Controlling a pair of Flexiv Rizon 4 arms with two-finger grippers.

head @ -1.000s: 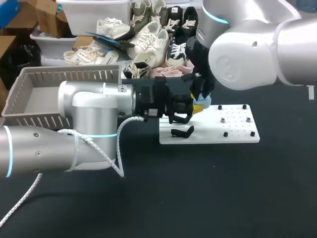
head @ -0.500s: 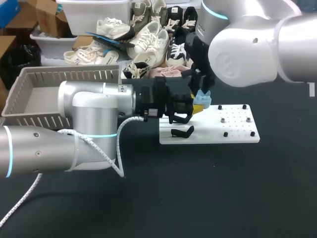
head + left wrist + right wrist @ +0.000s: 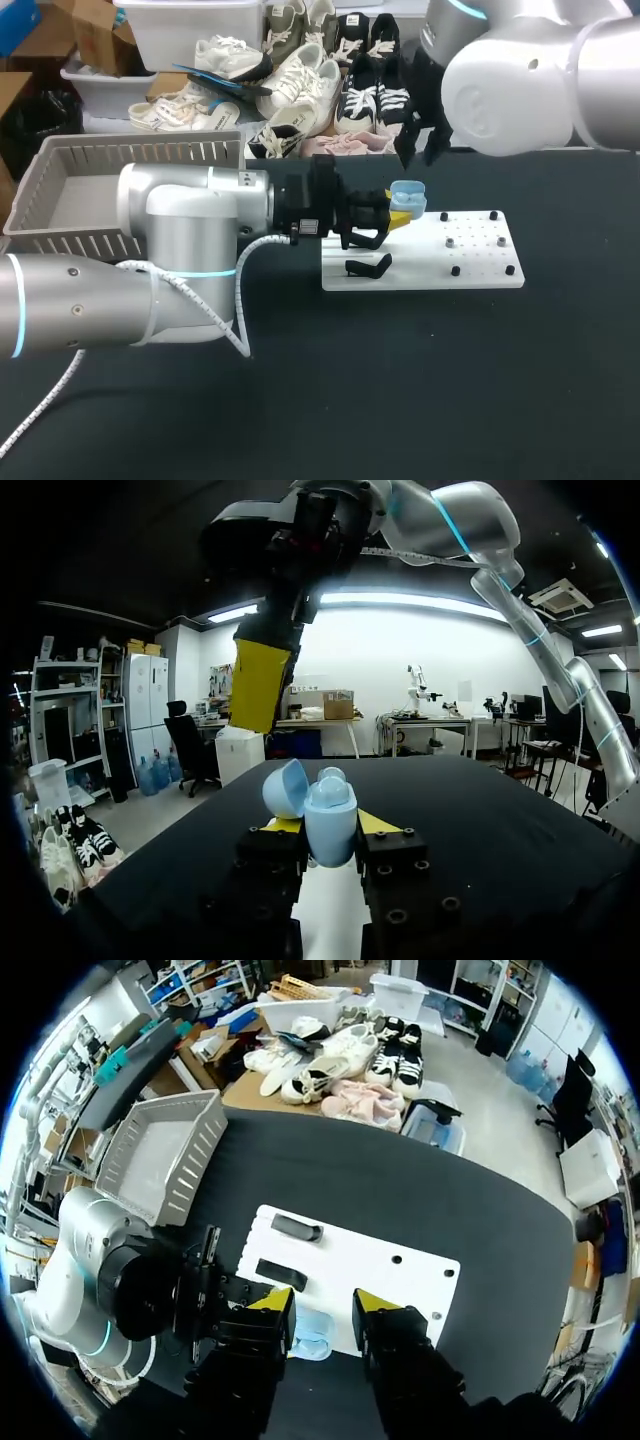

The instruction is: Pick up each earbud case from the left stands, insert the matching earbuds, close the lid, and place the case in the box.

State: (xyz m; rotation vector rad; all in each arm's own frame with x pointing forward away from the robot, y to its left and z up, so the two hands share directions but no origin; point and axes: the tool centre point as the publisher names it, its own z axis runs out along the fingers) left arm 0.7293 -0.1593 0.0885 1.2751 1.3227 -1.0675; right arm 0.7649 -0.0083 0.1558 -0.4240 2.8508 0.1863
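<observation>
Right tool [image 3: 322, 1305] lifted away released, left tool [image 3: 322, 828] stayed clenched on open earbud case [image 3: 407, 196]; lid [image 3: 285, 788] needed a square push shut.

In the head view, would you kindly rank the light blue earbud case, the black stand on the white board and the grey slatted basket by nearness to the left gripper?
1. Light blue earbud case: held in the left gripper.
2. Black stand: close by on the white board.
3. Grey slatted basket: far left.
</observation>
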